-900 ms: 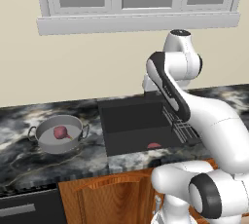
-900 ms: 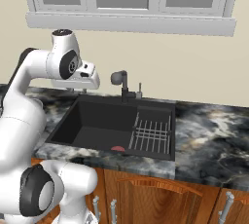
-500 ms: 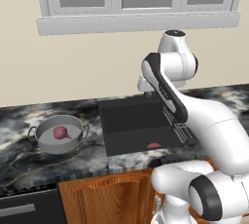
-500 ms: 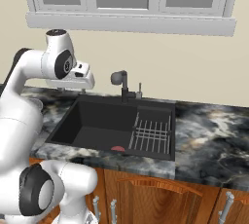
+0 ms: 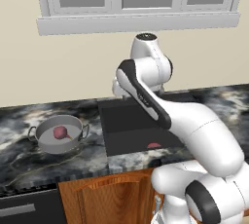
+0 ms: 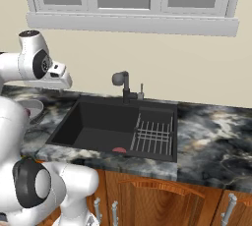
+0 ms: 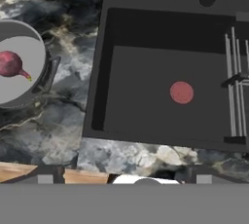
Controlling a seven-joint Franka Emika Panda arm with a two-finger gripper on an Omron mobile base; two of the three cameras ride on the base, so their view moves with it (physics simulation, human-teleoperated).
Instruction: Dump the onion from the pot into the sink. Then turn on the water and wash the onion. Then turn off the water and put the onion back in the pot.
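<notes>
Progress: nothing ticked off so far, by my reading. The onion (image 5: 60, 131) sits inside the pot (image 5: 59, 141), so the dump into the sink (image 6: 93, 120) is yet to come, and after it the washing, the tap off and the return trip.

Onion: a purplish-red bulb lying on the pot's pale floor, with its thin stem tip showing clearly from the hand camera.

Pot: upright on the marbled counter (image 5: 29, 164), just beside the sink's left edge, both loop handles free, nothing touching it.

Sink: black basin, dry as far as I can see, no water running from the tap (image 6: 121, 79). A flat pink-red disc (image 7: 181, 92) lies on the floor of the basin, near the wire rack (image 6: 153, 135) at the right side. That is not the onion.

Arm: raised high above the counter, the hand up over the back left corner of the sink, looking down on both pot and basin.

Jaws: well clear of everything, holding nothing that I can make out. How far apart they stand I cannot tell; the fingertips are not plain in any view.

Next, I'd guess: reach left and down for a pot handle.
</notes>
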